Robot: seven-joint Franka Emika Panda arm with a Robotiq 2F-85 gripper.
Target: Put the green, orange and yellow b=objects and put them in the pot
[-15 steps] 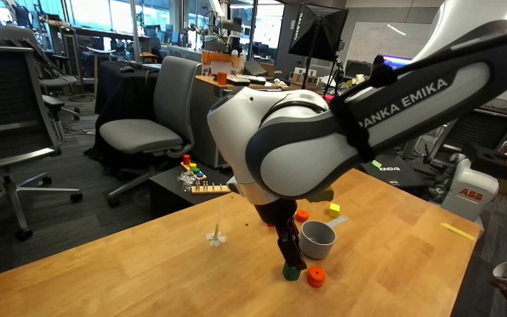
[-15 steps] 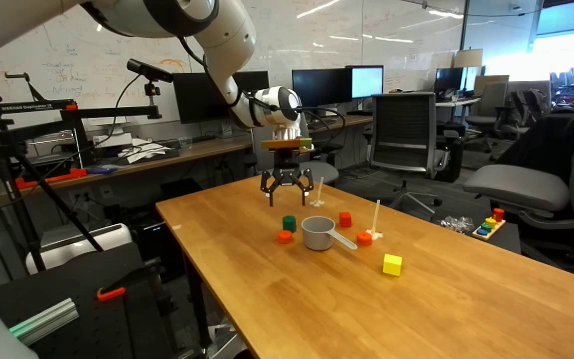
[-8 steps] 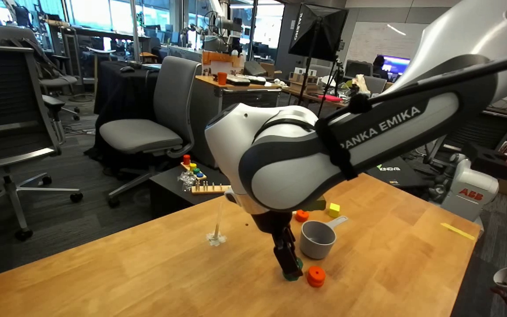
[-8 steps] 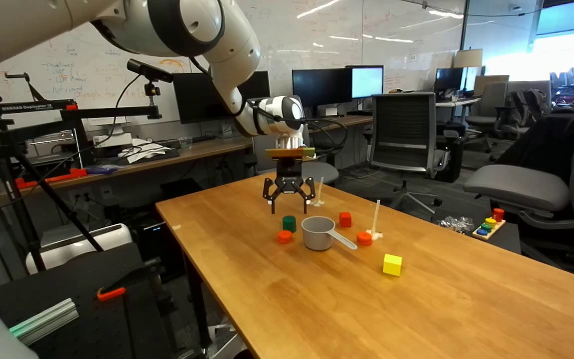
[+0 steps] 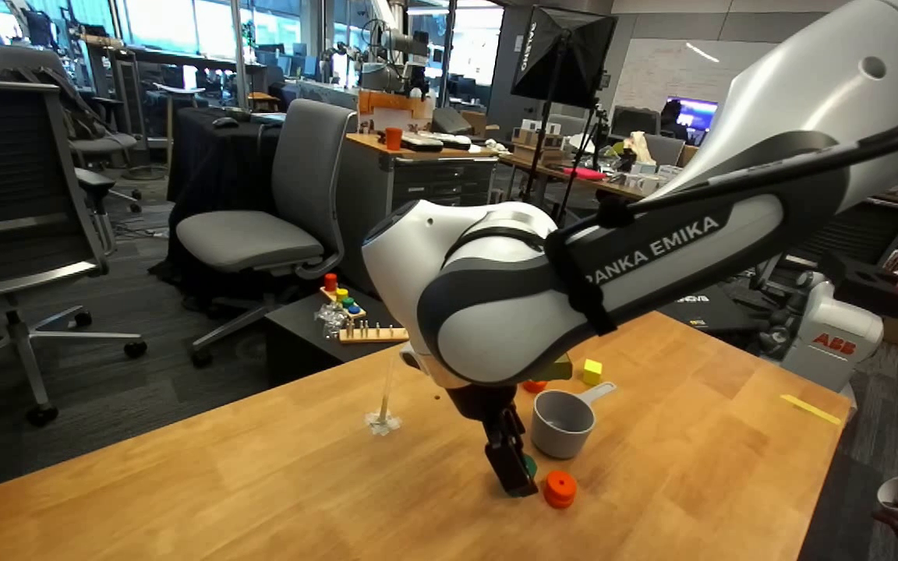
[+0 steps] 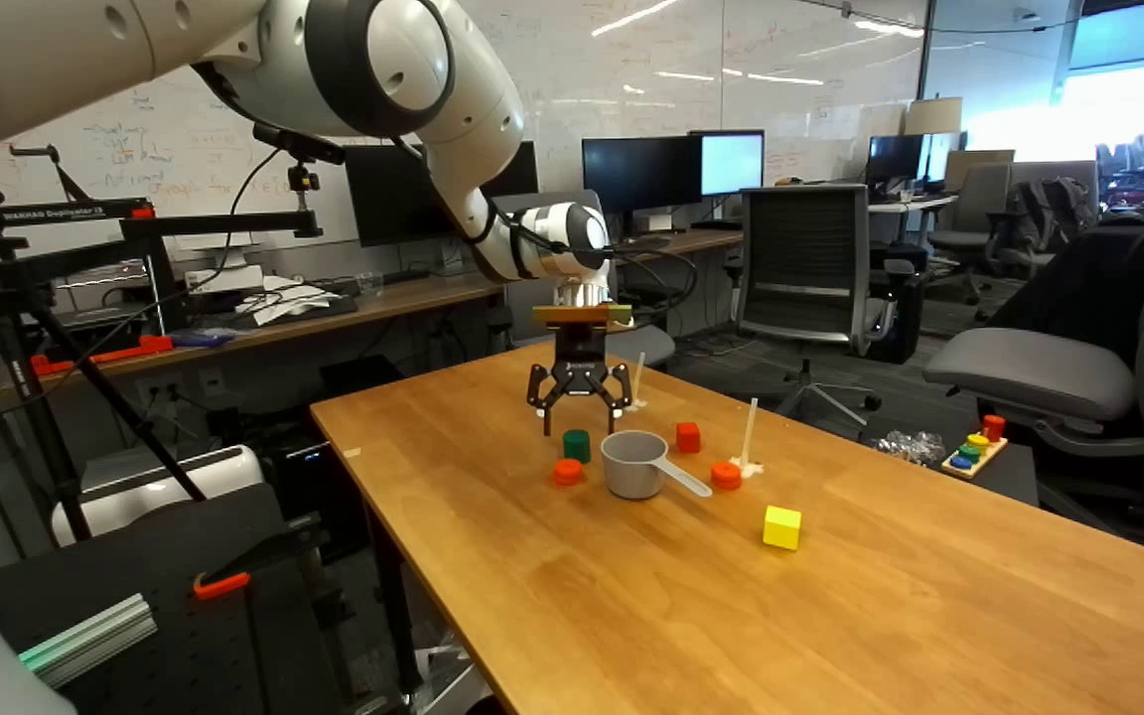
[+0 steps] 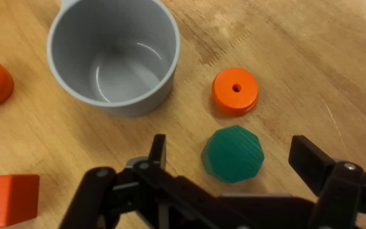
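The green, many-sided, fine-grained block [image 7: 233,154] stands on the light-brown wooden table [image 6: 632,596], outside the grey, round, smooth-walled, long-handled pot [image 6: 632,479]. The black two-fingered gripper [image 6: 580,428] points downward at the block. Its jaws stand spread; in the wrist view the block lies between the fingers [image 7: 310,160], a strip of table visible on each side. Fingertip height against the block cannot be determined. In an exterior view a finger covers most of the block.

Just beside the block, apart from it, sits a round orange piece [image 7: 235,90] with a grooved side and a central hole. The pot stands upright near both, its inner wall and floor showing in the wrist view. A second orange piece [image 6: 726,475], also round, sits on the table across the pot from the first. A red box-shaped piece [image 7: 10,201] lies near the pot. The bright yellow cube [image 6: 782,527] is on the table beyond the end of the pot's handle [image 6: 688,479], well apart from the gripper.

In an exterior view a thin, pale stick [image 6: 749,437] stands in a whitish patch [image 6: 752,468] near the second orange piece, and another pale stick [image 6: 639,377] stands behind the gripper. The white-and-black robot arm [image 5: 509,327] reaches over the table. Farther out are a grey office chair [image 5: 250,238], a black softbox lamp [image 5: 563,58] and a marked whiteboard [image 6: 651,79] behind dark monitors [image 6: 642,186].
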